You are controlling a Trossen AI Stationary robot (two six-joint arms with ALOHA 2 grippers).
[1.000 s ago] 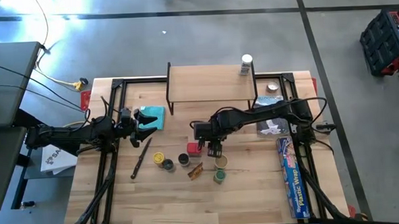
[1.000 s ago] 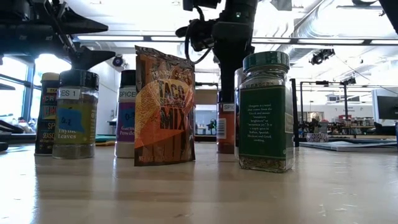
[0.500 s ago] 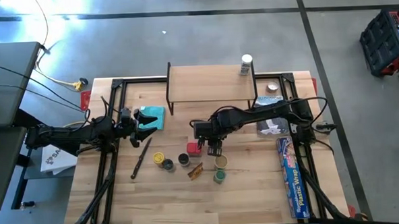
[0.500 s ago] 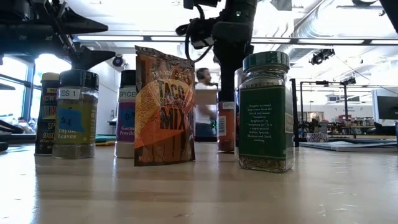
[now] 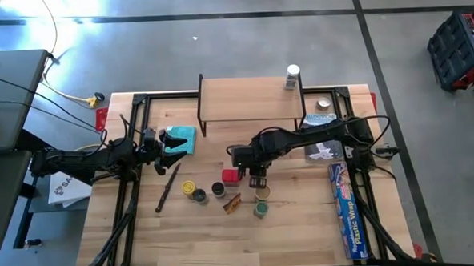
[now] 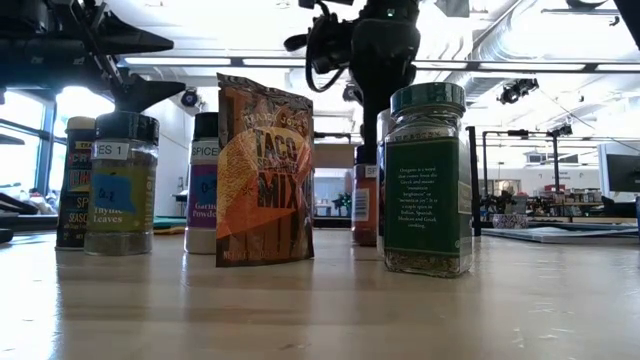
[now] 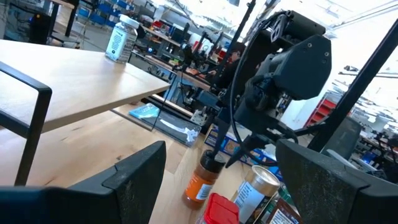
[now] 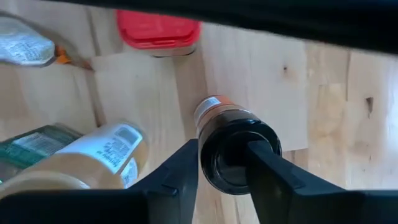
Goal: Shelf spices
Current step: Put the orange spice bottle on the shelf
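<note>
- since the earlier frame, right gripper [image 8: 224, 163] has partly closed, not yet gripping, at the small orange dark-lidded spice jar [image 8: 235, 152], just beside the red box [image 8: 159, 34].
- left gripper [image 5: 162, 143] waits, fingers apart.
- step: grasping; next, lift to the light-wood shelf [image 5: 250, 100].

Grey concrete floor [image 5: 241, 44], bright ceiling lights [image 6: 250, 62], left-side window [image 6: 25, 150]
</note>
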